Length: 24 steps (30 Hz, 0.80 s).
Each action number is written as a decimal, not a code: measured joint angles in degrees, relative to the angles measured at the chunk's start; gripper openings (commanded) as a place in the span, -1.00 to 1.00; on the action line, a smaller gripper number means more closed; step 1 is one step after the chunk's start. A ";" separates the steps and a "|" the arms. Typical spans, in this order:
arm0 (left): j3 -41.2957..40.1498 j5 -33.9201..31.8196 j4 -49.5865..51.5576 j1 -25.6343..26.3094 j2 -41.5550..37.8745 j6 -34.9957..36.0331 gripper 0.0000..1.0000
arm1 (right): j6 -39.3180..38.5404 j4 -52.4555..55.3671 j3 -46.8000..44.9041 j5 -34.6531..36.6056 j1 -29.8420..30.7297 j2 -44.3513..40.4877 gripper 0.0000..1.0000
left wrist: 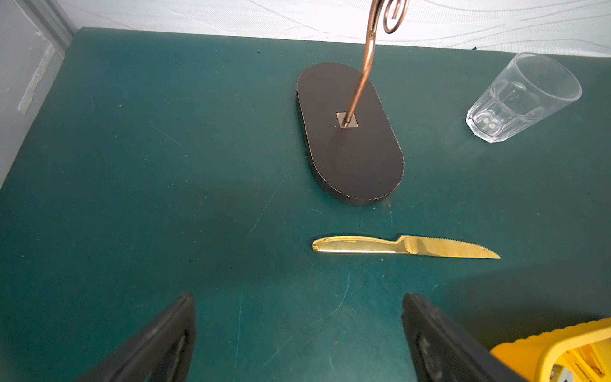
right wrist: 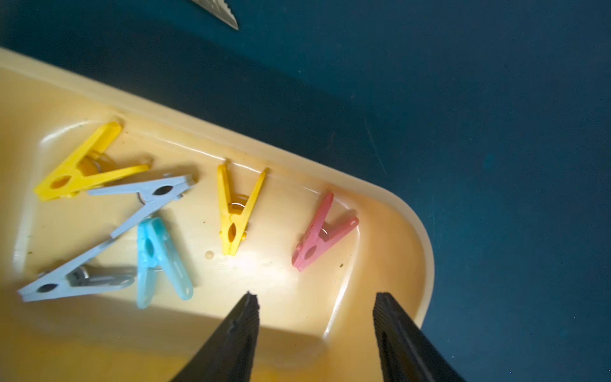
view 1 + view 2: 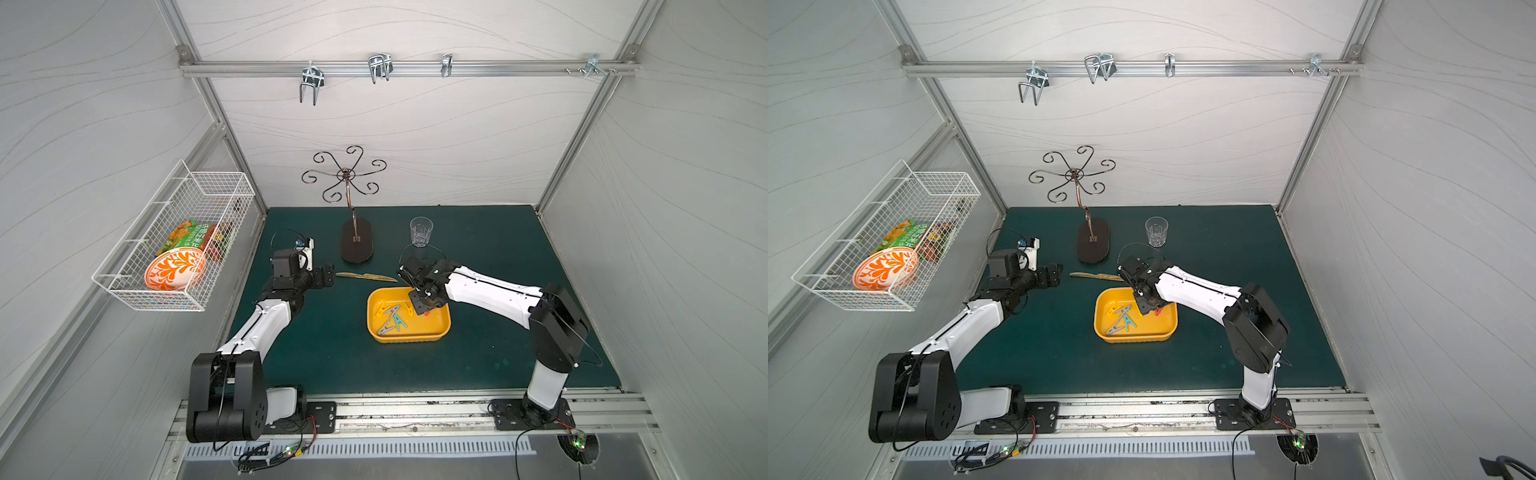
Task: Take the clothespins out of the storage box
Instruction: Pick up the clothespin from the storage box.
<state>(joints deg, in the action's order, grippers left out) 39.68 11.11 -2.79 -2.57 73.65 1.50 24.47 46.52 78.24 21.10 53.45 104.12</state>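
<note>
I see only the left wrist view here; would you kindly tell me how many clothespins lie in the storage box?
Observer: Six clothespins lie in the storage box: two yellow, two grey, one blue, one red.
Operator: Where is the right gripper?
Observer: The right gripper hangs open over the box, nearest the red clothespin, holding nothing.
Operator: Anything off the table?
Observer: A white wire basket on the left wall holds an orange-patterned bowl.

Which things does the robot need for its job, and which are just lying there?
For the job: clothespins, storage box, right gripper.
Just lying about: knife, glass, hook stand, wire basket.
</note>
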 measured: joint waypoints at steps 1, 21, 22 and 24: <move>0.00 -0.04 0.00 0.02 -0.07 -0.13 0.99 | 0.04 -0.57 -0.70 -0.04 0.04 0.35 0.04; -4.00 1.05 2.93 2.64 -6.49 1.68 0.99 | -0.59 -5.70 -1.20 -0.28 -0.39 7.85 -0.05; -4.04 1.11 2.91 2.64 -6.49 1.66 0.99 | -0.59 -5.60 -0.92 -0.22 -0.46 7.93 -0.04; -4.15 1.16 2.82 2.64 -6.47 1.55 0.99 | -0.68 -5.27 -0.13 0.11 -0.48 7.93 -0.02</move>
<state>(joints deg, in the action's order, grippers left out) 35.53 12.27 0.03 0.08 67.18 3.05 23.79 41.25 78.11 21.21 52.97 112.05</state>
